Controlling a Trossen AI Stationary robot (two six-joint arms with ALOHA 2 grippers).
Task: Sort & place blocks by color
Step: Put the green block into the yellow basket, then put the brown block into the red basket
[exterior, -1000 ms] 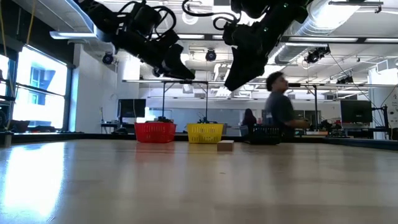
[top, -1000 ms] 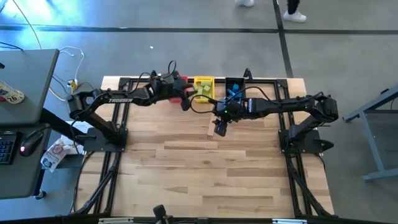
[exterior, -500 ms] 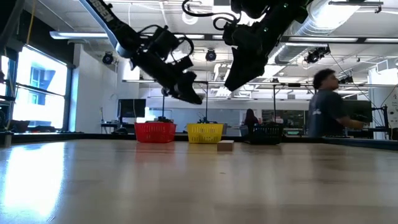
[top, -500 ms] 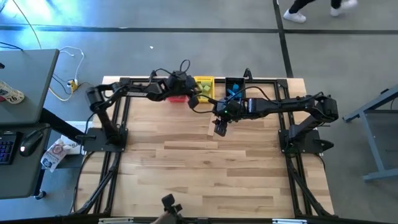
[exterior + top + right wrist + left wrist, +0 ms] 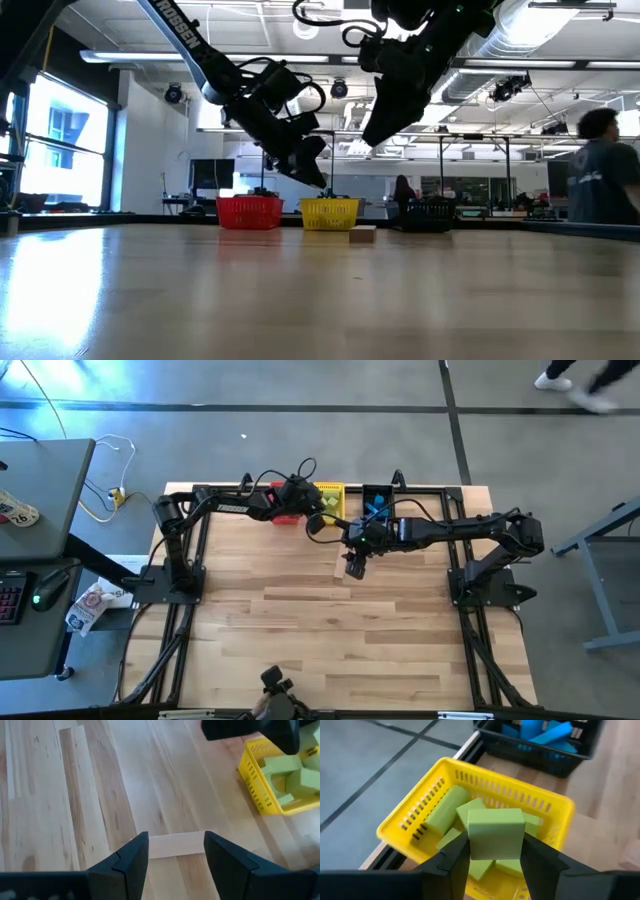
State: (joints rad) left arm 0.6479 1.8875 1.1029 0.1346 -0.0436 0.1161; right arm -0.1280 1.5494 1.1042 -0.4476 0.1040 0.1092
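A light green block [image 5: 495, 832] is between the fingers of my left gripper [image 5: 496, 862], which hangs over the yellow bin [image 5: 415, 810] at the table's far edge. Several green blocks [image 5: 442, 810] lie in that bin. In the high view my left gripper [image 5: 318, 512] is at the bin's left side. My right gripper [image 5: 353, 565] stands open well above a pale wood block [image 5: 176, 843] that lies flat on the table. Its fingers stand on either side of the block without touching it. Blue blocks [image 5: 540, 731] fill the black bin [image 5: 376, 500]. My left gripper pinches the green block by two opposite side faces [image 5: 474, 845] between its two fingers. The fingers slant down from the table's left toward the yellow bin. The block is lifted clear, just above the green blocks in the bin.
A red bin [image 5: 285, 512] stands left of the yellow one, and all three bins line the far edge. The near half of the wooden table [image 5: 330, 650] holds nothing. A person [image 5: 600, 170] walks in the room behind the table.
My left gripper has gone toward the table's right and down with the green block, tipping its fingers lower, from beside the red bin to over the yellow bin. My right gripper has kept still. The person behind the table has walked to the right.
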